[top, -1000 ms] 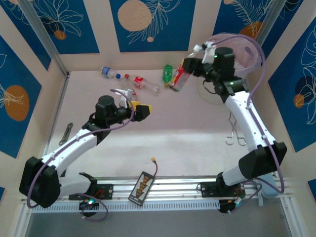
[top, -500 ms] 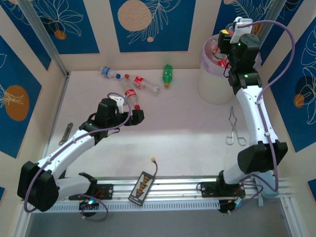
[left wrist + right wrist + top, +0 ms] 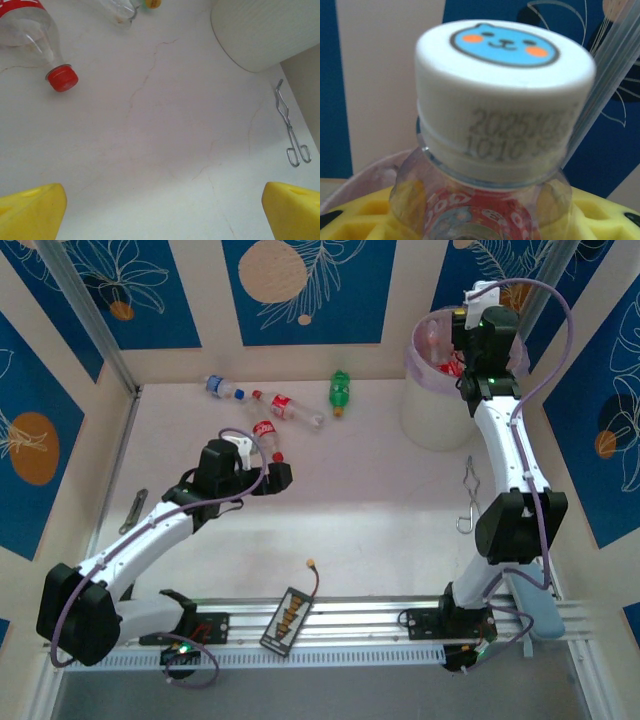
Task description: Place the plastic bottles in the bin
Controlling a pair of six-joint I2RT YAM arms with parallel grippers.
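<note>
1. Top external view:
   - Four small plastic bottles lie on the far part of the table.
     - A clear bottle with a blue cap [image 3: 222, 388] and a clear bottle with a red label [image 3: 283, 406] are side by side.
     - A red-capped clear bottle [image 3: 266, 431] lies nearer the arms.
     - A green bottle with an orange cap [image 3: 341, 391] lies apart to their right.
   - The large round white bin [image 3: 430, 415], with a pale lilac bag liner over its rim, stands in the far right corner. Red and clear shapes show inside it (too small to tell apart).
   - The right gripper [image 3: 462, 345] hangs over the bin's mouth.
   - The left gripper [image 3: 281, 476] hovers near the red-capped clear bottle.
   - Metal tongs [image 3: 470, 502] lie on the pale pinkish table [image 3: 380, 500].
   - The walls are cream with blue leaf-patterned panels.

2. Left wrist view:
   - The left gripper [image 3: 162, 215] has its yellow fingers spread wide with nothing between them.
   - The red-capped clear bottle [image 3: 30, 35] lies at upper left.
   - The bin's ribbed white wall [image 3: 260, 30] is at upper right, with the metal tongs [image 3: 292, 130] below it.

3. Right wrist view:
   - The right gripper [image 3: 485, 222] is clamped on a clear bottle with a white cap [image 3: 505, 95].
   - The cap bears a blue cat face (a printed date runs round its side), and a red label shows below the neck.
</note>
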